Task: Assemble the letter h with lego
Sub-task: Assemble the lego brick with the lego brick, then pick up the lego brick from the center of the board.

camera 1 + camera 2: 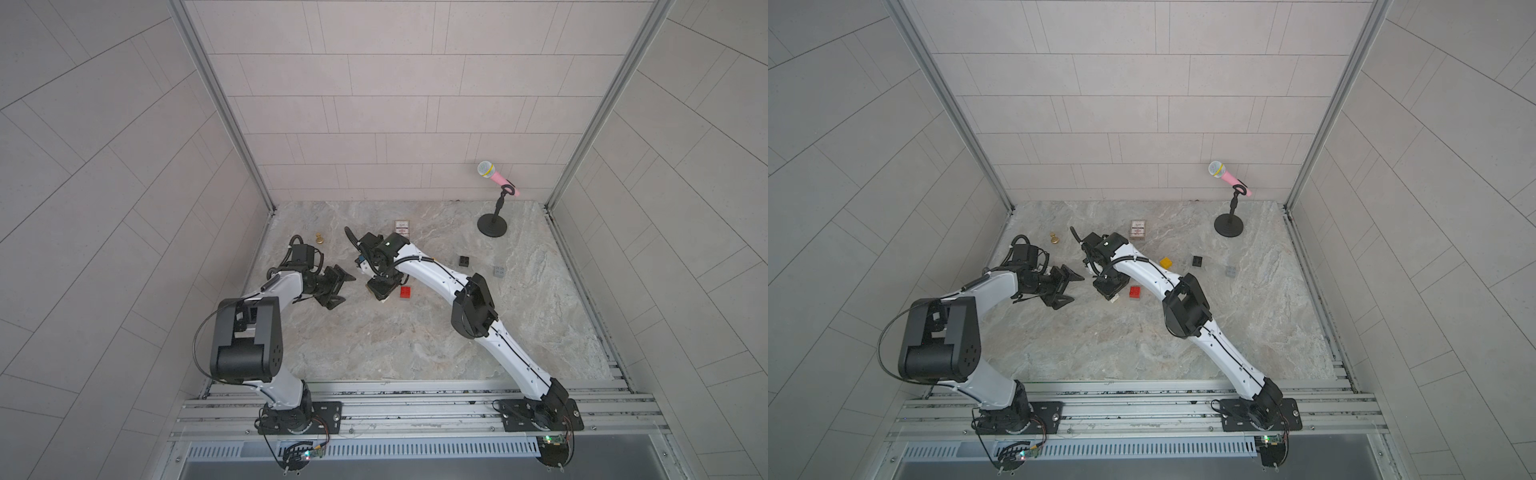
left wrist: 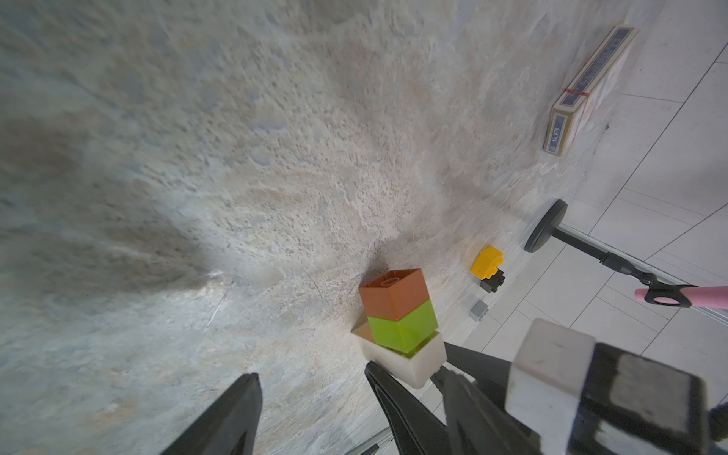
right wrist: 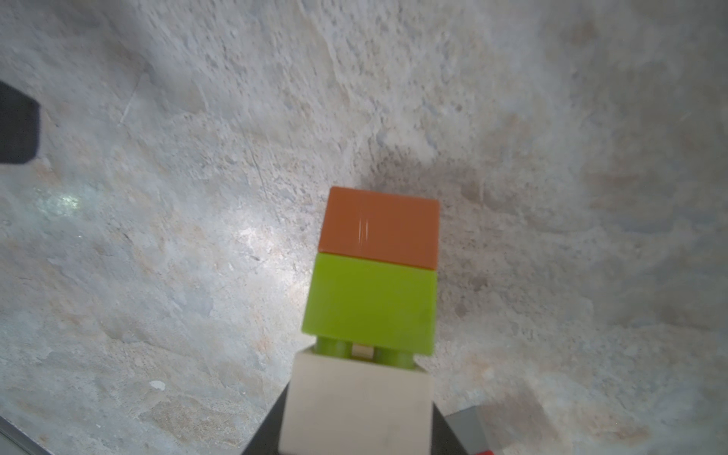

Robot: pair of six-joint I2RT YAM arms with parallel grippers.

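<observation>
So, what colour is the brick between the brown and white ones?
Lime green brick; right wrist view.

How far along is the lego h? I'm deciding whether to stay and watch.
Done: brown brick and green brick are joined onto the white brick. In hand: the right pincer grips the white brick; the left pincer is open and empty. Left: red brick, yellow brick, black brick and grey brick lie loose on the table.

Colours on the marbled grey-beige counter [image 1: 415, 345]
Brown brick [image 3: 380, 226], lime brick [image 3: 372, 301], white brick [image 3: 356, 402]; red brick [image 1: 406, 292], yellow brick [image 1: 1166, 262], black brick [image 1: 464, 261], grey brick [image 1: 499, 272].
</observation>
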